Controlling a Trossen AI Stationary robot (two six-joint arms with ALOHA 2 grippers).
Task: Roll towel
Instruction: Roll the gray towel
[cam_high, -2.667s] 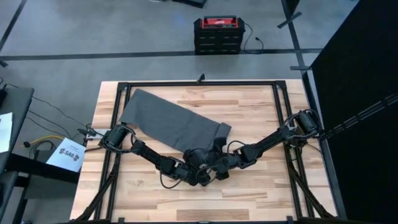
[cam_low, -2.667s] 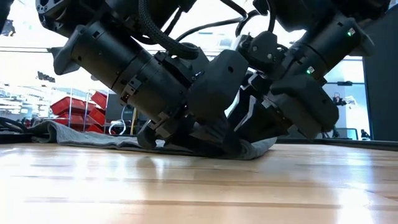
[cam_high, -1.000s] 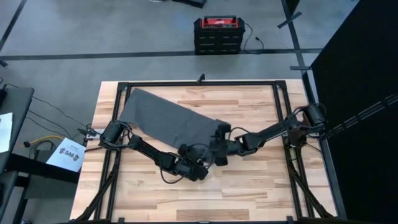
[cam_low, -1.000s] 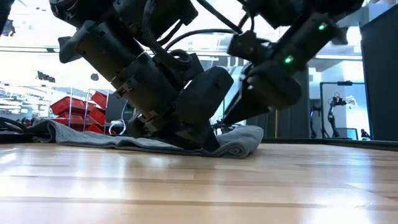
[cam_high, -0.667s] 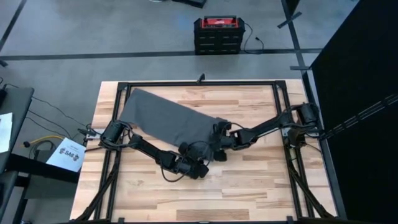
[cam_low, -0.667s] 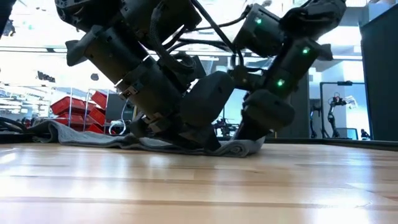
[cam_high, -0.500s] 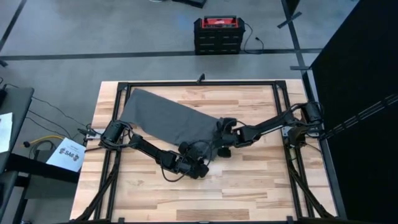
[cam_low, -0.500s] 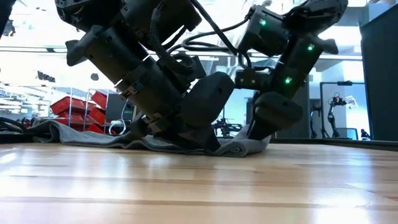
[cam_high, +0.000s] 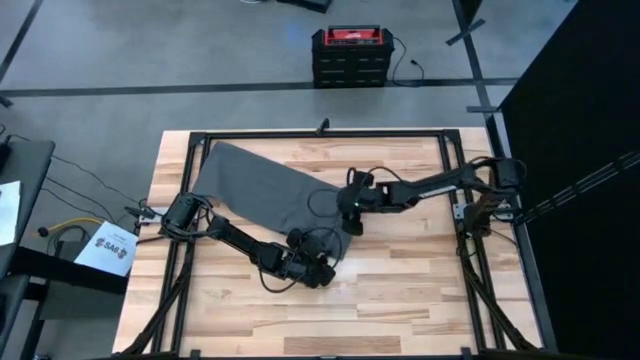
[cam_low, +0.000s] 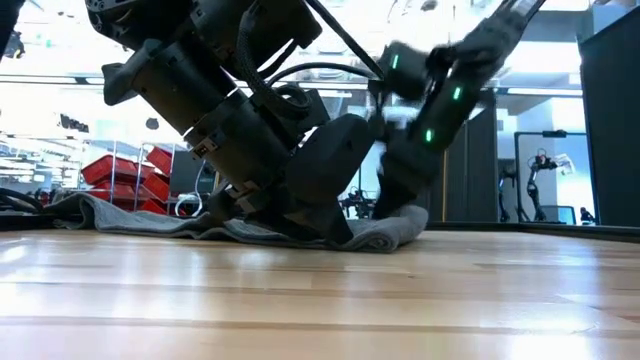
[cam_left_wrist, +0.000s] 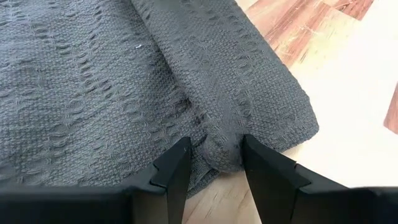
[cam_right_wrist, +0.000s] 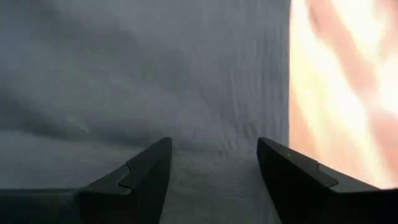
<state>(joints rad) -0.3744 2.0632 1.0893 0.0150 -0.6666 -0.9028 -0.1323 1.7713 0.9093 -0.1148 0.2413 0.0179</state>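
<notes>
1. High view shows the towel (cam_high: 265, 195) lying slantwise on the bench (cam_high: 400, 290), its far end near the far left corner and its near end close to the bench's middle.
2. Its near end is rolled over into a thick fold — the low view shows it as a rounded lump (cam_low: 385, 232) on the wood, with the rest of the cloth trailing flat towards the left edge.
3. Left pincer (cam_left_wrist: 211, 155) sits low at the near corner of the towel, and its two fingers (cam_left_wrist: 174, 171) are clamped on a bunched ridge of the cloth, which fills the narrow gap between them.
4. From above, the left arm reaches from the left edge across to that corner, wrist close to the wood.
5. Right pincer (cam_right_wrist: 211, 165) hangs over the towel's right side, near the fold; its fingers (cam_right_wrist: 146, 171) stand apart, with only grey cloth seen below and bare wood to one side.
6. Right arm stretches in from the right edge — raised above the bench.
</notes>
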